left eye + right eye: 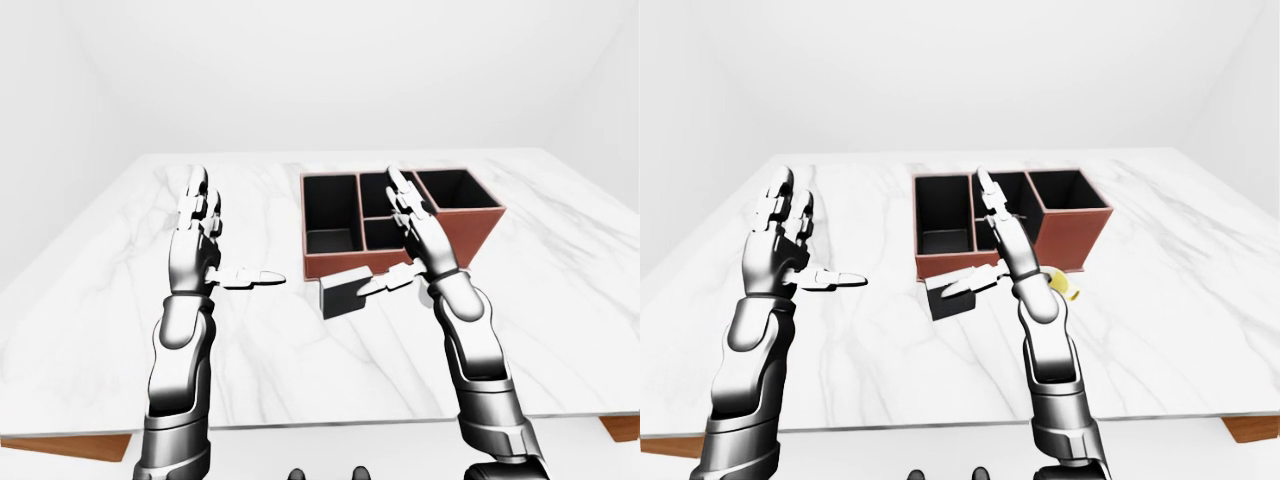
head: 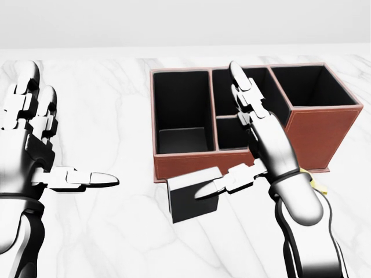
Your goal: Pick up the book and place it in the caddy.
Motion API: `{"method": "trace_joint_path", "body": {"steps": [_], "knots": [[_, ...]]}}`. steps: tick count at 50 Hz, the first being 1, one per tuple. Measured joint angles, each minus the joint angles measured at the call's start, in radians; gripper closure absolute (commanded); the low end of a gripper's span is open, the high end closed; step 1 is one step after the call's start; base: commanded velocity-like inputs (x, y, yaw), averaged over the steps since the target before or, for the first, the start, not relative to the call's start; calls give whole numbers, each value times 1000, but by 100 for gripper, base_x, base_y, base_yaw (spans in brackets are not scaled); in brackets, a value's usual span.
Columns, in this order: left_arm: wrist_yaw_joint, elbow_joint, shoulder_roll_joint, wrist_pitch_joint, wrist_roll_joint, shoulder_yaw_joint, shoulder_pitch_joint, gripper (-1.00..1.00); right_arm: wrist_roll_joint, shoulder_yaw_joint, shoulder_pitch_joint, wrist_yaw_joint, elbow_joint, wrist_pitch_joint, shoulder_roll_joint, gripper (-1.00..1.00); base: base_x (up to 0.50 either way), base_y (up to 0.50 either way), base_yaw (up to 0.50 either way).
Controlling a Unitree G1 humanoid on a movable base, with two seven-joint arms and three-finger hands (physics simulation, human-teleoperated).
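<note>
Red-brown caddy (image 2: pixel 313 130) w/ 4 dark compartments, book (image 2: pixel 191 197) just outside.

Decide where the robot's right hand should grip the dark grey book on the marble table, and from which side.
Probably across the dark grey book at its thin spine edges, coming from above. It stands upright, just in front of the red-brown caddy; the open right hand hovers just over it, thumb across its top.

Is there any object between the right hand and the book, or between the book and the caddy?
Nothing visible. The open right hand is beside the book, its thumb over the book's top; the caddy stands just above it.
</note>
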Motion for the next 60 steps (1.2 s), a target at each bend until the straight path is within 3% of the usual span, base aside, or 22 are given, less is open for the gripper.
{"method": "trace_joint_path", "body": {"steps": [34, 49, 60], "knots": [[-4, 45, 4, 0, -5, 4, -2, -100, -43, 14, 20, 11, 15, 0, 8, -100, 17, 0, 0], [-4, 59, 5, 0, -8, 4, -5, -100, -153, 45, 83, 64, -11, 0, 7, -100, 0, 0, 0], [-4, 71, 7, 0, -10, 5, -8, -100, -302, 73, 138, 103, -13, -60, 9, -100, 0, 0, 0]]}}
